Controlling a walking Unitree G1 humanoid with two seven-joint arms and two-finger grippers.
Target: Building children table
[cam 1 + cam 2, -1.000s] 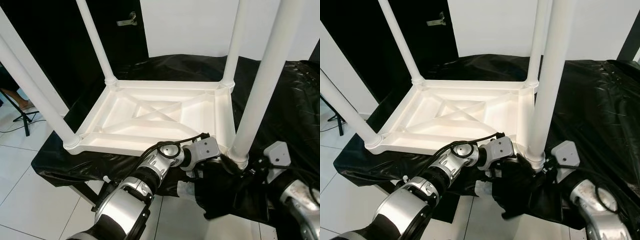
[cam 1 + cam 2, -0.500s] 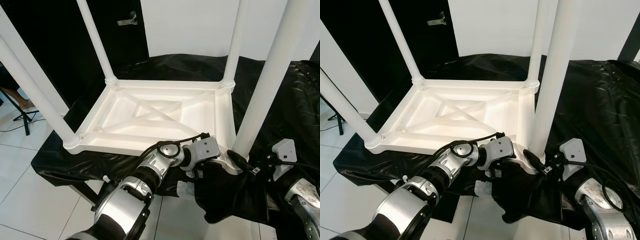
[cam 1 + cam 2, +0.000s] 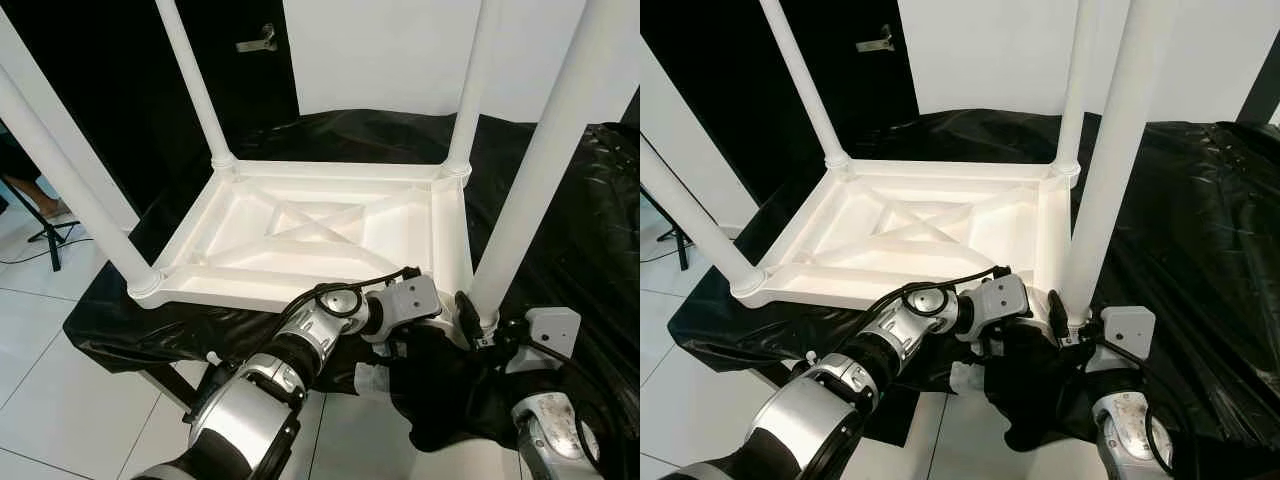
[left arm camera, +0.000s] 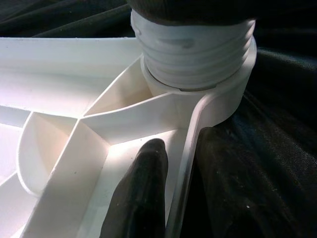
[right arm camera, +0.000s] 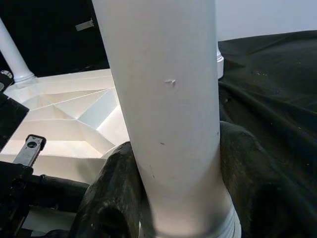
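While lying upside down on black-draped bench [image 3: 560,200], white children's table [image 3: 310,235] is pointing four legs up. Near-right leg [image 5: 168,124] is sitting between right jaws [image 5: 171,198], fingers [image 5: 111,198] hugging both sides at base. Left jaws [image 4: 163,198] are straddling frame rim beside threaded socket [image 4: 198,54], one finger [image 4: 141,198] inside frame; grip unclear.

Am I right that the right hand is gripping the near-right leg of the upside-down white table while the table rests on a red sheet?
Not quite: the sheet is black, as the left eye view shows. The rest holds: the right hand grips the near-right leg of the upside-down white table.
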